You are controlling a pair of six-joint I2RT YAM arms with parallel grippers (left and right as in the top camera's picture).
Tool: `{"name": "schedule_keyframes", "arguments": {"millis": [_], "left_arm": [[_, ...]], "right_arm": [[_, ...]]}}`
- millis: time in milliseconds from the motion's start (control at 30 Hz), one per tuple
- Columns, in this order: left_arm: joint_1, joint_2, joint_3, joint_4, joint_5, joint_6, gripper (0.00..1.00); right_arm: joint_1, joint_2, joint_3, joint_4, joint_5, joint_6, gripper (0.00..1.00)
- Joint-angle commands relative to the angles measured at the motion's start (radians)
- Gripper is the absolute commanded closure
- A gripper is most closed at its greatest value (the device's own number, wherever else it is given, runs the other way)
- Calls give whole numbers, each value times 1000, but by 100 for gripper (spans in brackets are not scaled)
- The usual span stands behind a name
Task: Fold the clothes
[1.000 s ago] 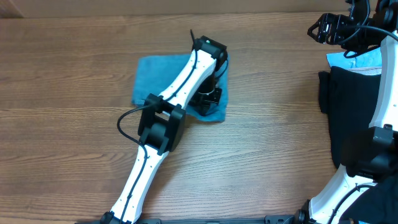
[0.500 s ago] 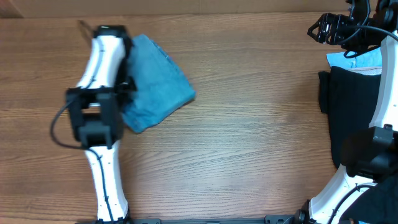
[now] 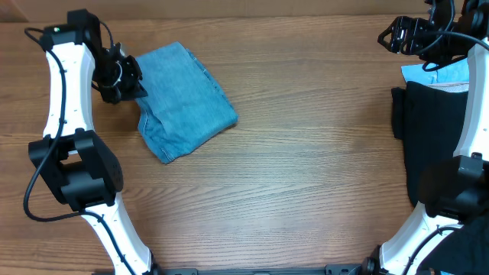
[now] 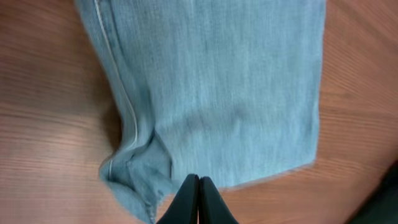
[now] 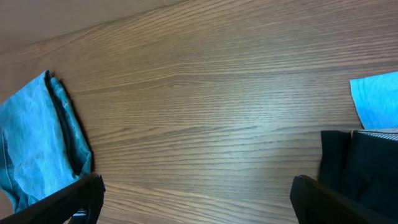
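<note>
Left gripper (image 3: 122, 76) is seen at 10 o'clock on the tabletop (image 3: 306, 176), fingers (image 4: 189, 199) pressed together, no cloth seen pinched btwn them. The jeans (image 3: 187, 99) are laid just beside it, approx 11 o'clock, folded into a compact slanted packet; this piece is judged done, w/ a tidy-up at most left. Right gripper (image 5: 198, 202) is held at 2 o'clock, fingers spread wide, nothing gripped. A dark cloth stack (image 3: 428, 137) is seen at 3 o'clock; if clothes, perhaps yet to be folded
</note>
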Motion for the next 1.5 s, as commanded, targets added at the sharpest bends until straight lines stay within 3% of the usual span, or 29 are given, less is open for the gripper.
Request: {"name": "schedule_keyframes", "arguments": {"millis": [0, 133, 267, 367, 500, 600, 700, 833, 933, 1100, 1233, 1367, 1467], "left_arm": [[-5, 16, -138, 122, -19, -24, 96], [0, 16, -362, 356, -40, -39, 96], [5, 16, -494, 483, -87, -53, 96], [5, -11, -410, 443, 2, -46, 96], [-42, -123, -148, 322, 213, -47, 96], [-154, -150, -113, 343, 206, -55, 96], [-328, -76, -113, 436, 201, -58, 96], [-457, 47, -113, 507, 192, -96, 96], [-489, 130, -113, 457, 93, -99, 96], [-470, 174, -113, 235, -253, -98, 96], [-416, 174, -113, 63, -420, -93, 96], [-338, 174, -113, 31, -437, -103, 96], [-280, 152, -78, 44, -286, -62, 96]], "right_arm": [[1, -3, 3, 5, 0, -1, 0], [1, -3, 3, 5, 0, -1, 0], [1, -3, 3, 5, 0, -1, 0], [1, -3, 3, 5, 0, -1, 0], [1, -3, 3, 5, 0, -1, 0], [1, -3, 3, 5, 0, -1, 0], [1, -3, 3, 5, 0, -1, 0], [1, -3, 3, 5, 0, -1, 0], [1, -3, 3, 5, 0, -1, 0], [1, -3, 3, 5, 0, -1, 0], [1, -3, 3, 5, 0, -1, 0], [1, -3, 3, 5, 0, -1, 0], [1, -3, 3, 5, 0, -1, 0]]}}
